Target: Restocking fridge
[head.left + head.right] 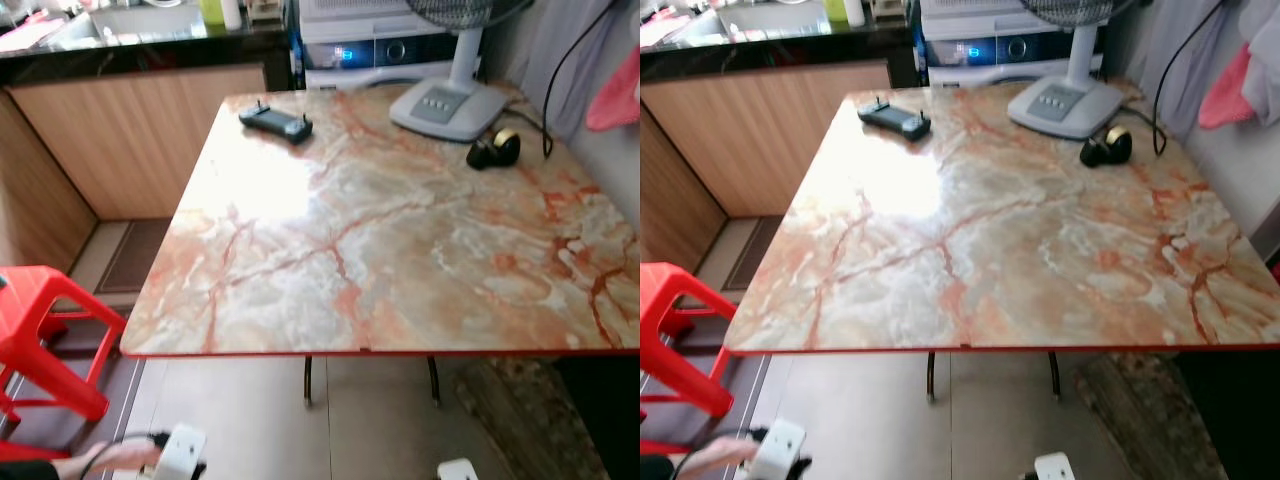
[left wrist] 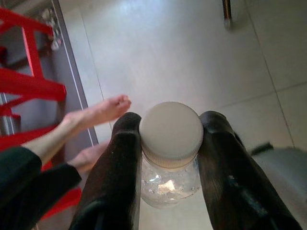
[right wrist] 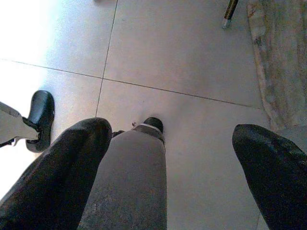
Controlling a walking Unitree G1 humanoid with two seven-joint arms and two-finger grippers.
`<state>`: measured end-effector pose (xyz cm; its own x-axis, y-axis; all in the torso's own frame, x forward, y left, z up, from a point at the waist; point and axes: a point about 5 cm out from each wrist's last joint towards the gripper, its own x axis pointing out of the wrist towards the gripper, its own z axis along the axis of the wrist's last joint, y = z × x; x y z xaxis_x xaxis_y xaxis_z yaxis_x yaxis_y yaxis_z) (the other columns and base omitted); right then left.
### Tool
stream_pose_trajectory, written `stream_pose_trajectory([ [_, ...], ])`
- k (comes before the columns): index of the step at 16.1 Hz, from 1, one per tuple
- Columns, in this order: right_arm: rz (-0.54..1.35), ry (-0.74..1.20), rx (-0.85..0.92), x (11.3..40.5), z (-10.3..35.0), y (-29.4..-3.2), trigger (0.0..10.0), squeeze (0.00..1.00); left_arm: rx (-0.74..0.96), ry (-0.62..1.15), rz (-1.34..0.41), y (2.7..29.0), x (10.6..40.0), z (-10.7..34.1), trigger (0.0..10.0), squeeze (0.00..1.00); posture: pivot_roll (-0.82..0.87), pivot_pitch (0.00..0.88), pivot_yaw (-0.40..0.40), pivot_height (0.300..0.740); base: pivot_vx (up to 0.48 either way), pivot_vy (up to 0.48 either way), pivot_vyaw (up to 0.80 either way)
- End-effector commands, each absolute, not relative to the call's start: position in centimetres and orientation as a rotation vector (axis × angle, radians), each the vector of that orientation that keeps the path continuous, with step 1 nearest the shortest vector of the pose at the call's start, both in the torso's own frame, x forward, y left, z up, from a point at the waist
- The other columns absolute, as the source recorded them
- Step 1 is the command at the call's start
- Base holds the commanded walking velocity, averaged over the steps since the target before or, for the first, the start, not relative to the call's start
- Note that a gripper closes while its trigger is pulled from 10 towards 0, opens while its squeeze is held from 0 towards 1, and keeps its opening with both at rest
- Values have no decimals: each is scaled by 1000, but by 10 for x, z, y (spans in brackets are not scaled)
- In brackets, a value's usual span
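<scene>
Home kitchen-dining area: marble-patterned table [image 1: 400, 240], wood-fronted counter [image 1: 140, 120] with dark top, desk fan [image 1: 450, 100], red plastic stool [image 1: 45, 330], tiled floor.

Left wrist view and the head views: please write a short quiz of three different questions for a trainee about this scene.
1. True or false: the left pincer is shut on a clear bottle with a white cap.
2. Which object stands on the marble table? A) a kettle B) a fan base C) a plate
3. Fill in: the stool beside the table is ____ in colour.

Key: 1 true; 2 B; 3 red.
</scene>
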<state>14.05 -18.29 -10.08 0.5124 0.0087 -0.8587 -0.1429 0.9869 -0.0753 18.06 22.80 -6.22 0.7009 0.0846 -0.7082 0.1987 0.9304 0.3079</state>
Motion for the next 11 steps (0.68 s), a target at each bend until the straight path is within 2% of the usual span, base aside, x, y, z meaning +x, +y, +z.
stream_pose_trajectory([
  [1,88,1049,-132,136,-103,-181,10000,0,395,833,-69,230,174,-68,10000,0,3,59,61,740,0,0,0],
  [4,85,1050,-128,135,-103,-181,10000,0,476,903,-60,237,167,-76,10000,0,-12,50,64,740,0,0,0],
  [7,84,1048,-123,135,-103,-182,10000,0,424,895,36,239,174,-74,10000,0,5,43,53,740,0,0,0],
  [8,94,1050,-125,135,-103,-182,10000,0,457,901,-20,232,175,-76,10000,0,6,35,52,740,0,0,0],
  [11,79,1045,-107,134,-103,-181,10000,0,347,859,58,226,186,-72,10000,0,-20,20,67,740,0,0,0],
])
